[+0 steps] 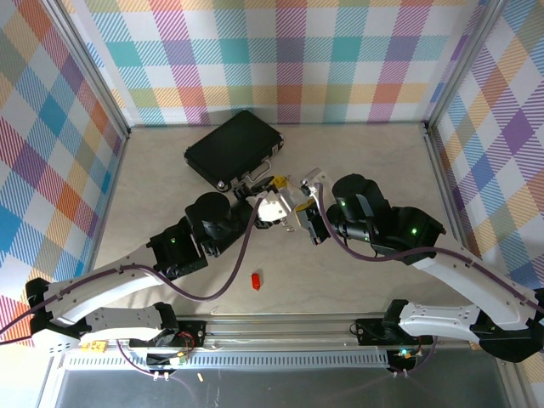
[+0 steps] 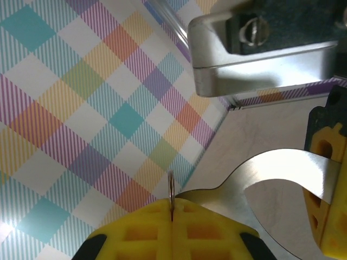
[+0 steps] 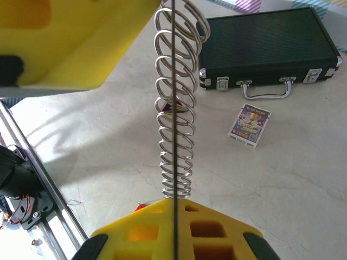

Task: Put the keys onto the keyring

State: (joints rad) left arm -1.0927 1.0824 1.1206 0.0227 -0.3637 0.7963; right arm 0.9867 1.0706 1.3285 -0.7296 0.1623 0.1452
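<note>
Nearest the arm bases, the key (image 1: 255,280), a tiny bright red piece, lies loose on the table (image 1: 357,280). It is well apart from the black case (image 1: 234,149) on its near side, and neither claw touches it. It is not yet on the loop, so the threading probably has yet to begin.

Farther in, just on the near side of the case, the two arms meet over the keyring (image 3: 174,108). The right gripper (image 3: 174,233) has its yellow pads pressed together on a broad, curved metal strip, which rises edge-on from the pads with its row of coiled rings alongside. The left gripper (image 2: 172,227) is likewise clamped shut, and a sliver of wire pokes up between its pads. Holding the loop from two sides most likely steadies it off the table. It may also let the arms work its opening apart, since one claw alone would let the loop swing.

Farthest back, the case lies closed and flat near the rear wall. A small card pack (image 3: 249,125) lies just in front of its handle. Both are out of the work.
</note>
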